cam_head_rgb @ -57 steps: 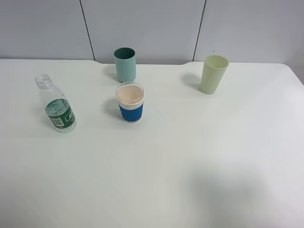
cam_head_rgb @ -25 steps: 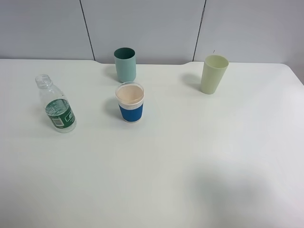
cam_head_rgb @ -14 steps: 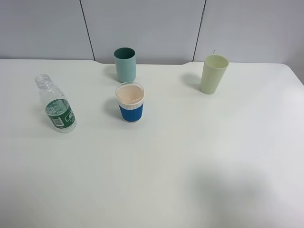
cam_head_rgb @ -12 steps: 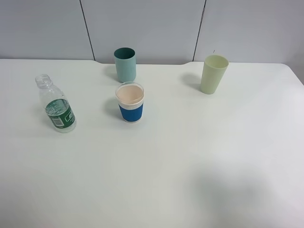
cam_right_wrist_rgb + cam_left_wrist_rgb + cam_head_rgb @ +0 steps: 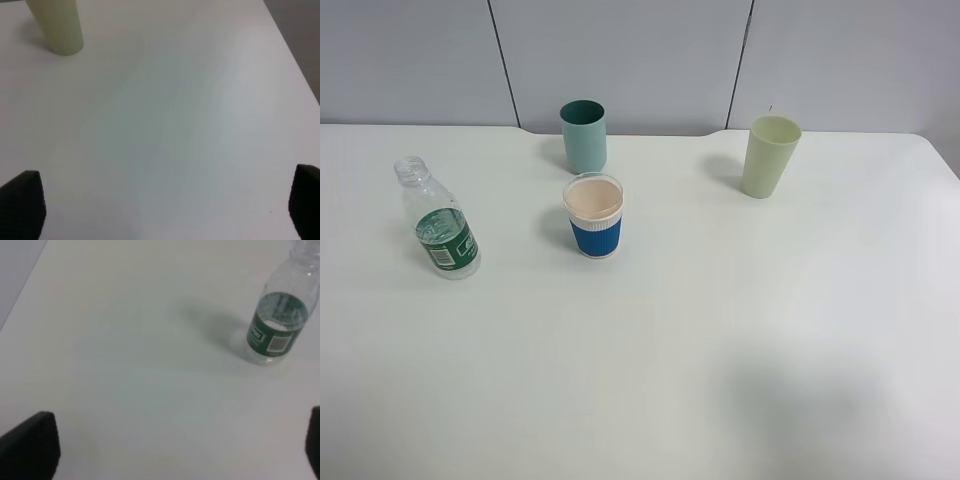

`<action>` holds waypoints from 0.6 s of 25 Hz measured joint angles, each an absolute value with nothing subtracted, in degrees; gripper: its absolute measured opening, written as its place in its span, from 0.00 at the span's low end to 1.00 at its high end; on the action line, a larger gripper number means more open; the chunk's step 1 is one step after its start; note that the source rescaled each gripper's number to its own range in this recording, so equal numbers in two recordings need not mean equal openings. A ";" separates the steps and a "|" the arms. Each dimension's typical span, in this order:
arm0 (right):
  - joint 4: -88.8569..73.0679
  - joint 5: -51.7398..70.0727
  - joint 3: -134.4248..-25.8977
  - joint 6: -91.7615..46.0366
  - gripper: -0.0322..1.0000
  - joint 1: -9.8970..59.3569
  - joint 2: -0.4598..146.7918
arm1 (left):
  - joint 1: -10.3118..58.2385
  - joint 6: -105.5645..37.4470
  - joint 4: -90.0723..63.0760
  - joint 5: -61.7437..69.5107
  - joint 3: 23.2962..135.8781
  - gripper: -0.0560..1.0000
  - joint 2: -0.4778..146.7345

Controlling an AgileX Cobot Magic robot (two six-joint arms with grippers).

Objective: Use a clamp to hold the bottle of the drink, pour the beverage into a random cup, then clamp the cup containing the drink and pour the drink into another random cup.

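The bottle of the drink stands upright and uncapped at the table's left, clear with a green label; how much beverage it holds I cannot tell. The blue-sleeved paper cup stands near the middle, and the teal tumbler stands just behind it. Neither arm shows in the exterior high view. In the left wrist view my left gripper is open with nothing between its dark fingertips, and the bottle stands well ahead of it and off to one side. My right gripper is open and empty over bare table.
A pale yellow-green tapered tumbler stands at the back right, also seen ahead of the right gripper as the tumbler. The white table ends at a grey panelled wall behind. The table's right edge runs close by.
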State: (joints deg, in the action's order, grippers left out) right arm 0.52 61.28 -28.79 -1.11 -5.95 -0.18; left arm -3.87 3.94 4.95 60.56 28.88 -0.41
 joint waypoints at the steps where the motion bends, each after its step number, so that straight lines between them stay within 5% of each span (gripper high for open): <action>1: 0.52 61.28 -28.79 -1.11 0.93 -5.95 -0.18 | -3.87 3.94 4.95 60.56 28.88 1.00 -0.41; 15: 0.52 61.28 -28.79 -1.11 0.93 -5.95 -0.18 | -3.87 3.94 4.95 60.56 28.88 1.00 -0.41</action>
